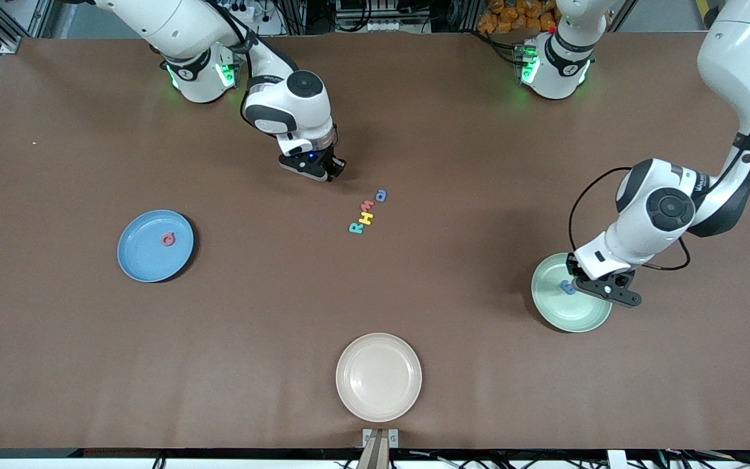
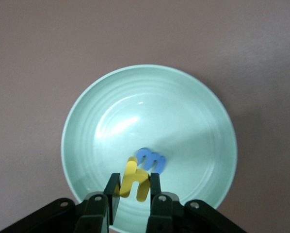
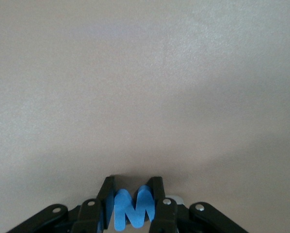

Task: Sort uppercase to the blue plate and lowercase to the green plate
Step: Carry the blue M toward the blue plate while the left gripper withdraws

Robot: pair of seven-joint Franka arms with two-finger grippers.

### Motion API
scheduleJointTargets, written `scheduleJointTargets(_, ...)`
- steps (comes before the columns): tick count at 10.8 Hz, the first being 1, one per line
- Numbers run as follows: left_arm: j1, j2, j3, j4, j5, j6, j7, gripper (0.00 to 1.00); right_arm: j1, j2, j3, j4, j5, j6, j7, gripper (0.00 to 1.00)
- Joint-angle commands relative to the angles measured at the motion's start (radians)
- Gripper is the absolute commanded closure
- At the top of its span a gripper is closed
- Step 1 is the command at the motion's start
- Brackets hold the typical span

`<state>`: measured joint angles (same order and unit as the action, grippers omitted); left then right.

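yellow letter [image 2: 134, 182] in left hand [image 2: 133, 191]

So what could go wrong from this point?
1. The left pincer, over the green plate, holds the yellow letter just above the blue m; a release could land on or nudge it.
2. The right pincer grips the blue M, but the blue plate is well away, so a slip would drop it on the table.

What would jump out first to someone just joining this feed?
Both grippers are shut on letters: the left gripper holds a yellow letter over the green plate, where a blue m lies, and the right gripper holds a blue M above bare table. A short letter row lies mid-table.
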<state>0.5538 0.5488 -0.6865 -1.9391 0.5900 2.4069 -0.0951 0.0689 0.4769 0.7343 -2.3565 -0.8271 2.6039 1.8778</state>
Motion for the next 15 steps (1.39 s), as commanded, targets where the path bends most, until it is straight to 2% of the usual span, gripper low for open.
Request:
scheduleJointTargets(1,0.04,0.014,-0.011,-0.001,-0.024,-0.015,0.034,1.0,-0.009,-0.011,0.01,0.009,0.017,-0.031,-0.028,0.69)
scheduleJointTargets(4,0.052,0.057,-0.005,0.014,-0.026,-0.015,0.025,1.0,-0.008,-0.009,0.026,0.04,0.066,-0.076,-0.034,0.69)
scheduleJointTargets(5,0.051,0.066,-0.005,0.022,-0.026,-0.015,0.022,0.75,-0.008,-0.009,0.045,0.069,0.106,-0.126,-0.055,0.69)
scheduleJointTargets(6,0.049,0.066,-0.005,0.028,-0.026,-0.015,0.021,0.3,-0.008,-0.009,0.065,0.104,0.181,-0.177,-0.106,0.69)
scheduleJointTargets(7,0.051,0.065,-0.005,0.031,-0.026,-0.015,0.018,0.0,-0.006,-0.011,0.076,0.137,0.256,-0.224,-0.162,0.69)
scheduleJointTargets(10,0.038,0.057,-0.011,0.061,-0.027,-0.044,0.014,0.0,-0.006,-0.012,0.077,0.195,0.311,-0.294,-0.234,0.69)
scheduleJointTargets(12,0.022,0.05,-0.025,0.095,-0.097,-0.084,0.012,0.0,-0.006,-0.014,0.076,0.299,0.451,-0.434,-0.406,0.71)
scheduleJointTargets(13,0.018,0.042,-0.045,0.123,-0.151,-0.116,0.006,0.0,-0.008,-0.017,0.074,0.343,0.489,-0.499,-0.467,0.71)
scheduleJointTargets(15,-0.047,0.042,-0.051,0.21,-0.168,-0.234,-0.065,0.0,-0.026,-0.023,0.059,0.403,0.493,-0.582,-0.56,0.71)
